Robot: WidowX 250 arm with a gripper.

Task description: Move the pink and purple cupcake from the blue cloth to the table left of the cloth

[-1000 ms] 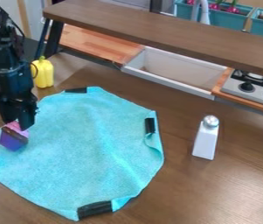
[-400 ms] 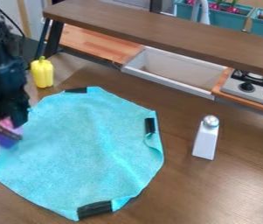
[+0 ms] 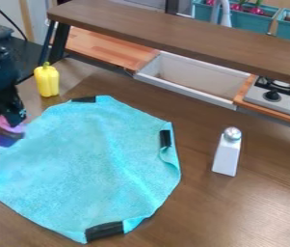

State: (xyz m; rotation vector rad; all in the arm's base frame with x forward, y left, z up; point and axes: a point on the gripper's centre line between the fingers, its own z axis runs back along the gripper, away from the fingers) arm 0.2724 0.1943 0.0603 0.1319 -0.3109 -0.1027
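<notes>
At the left edge of the camera view hangs the black gripper, shut on a small pink and purple object with a dark band across it. The object is held just above the upper left side of a turquoise cloth, near the cloth's left black strip. The cloth lies spread on the brown table, with black strips at several places along its border. Behind the gripper and a little to its right, a yellow bell pepper stands upright.
A white shaker with a silver top stands on the right. Along the back run a raised brown shelf, a white sink basin and a stove with knobs.
The gripper has moved left and up in the view with the pink and purple object, away from the cloth's middle. Cloth, pepper and shaker are unmoved.
</notes>
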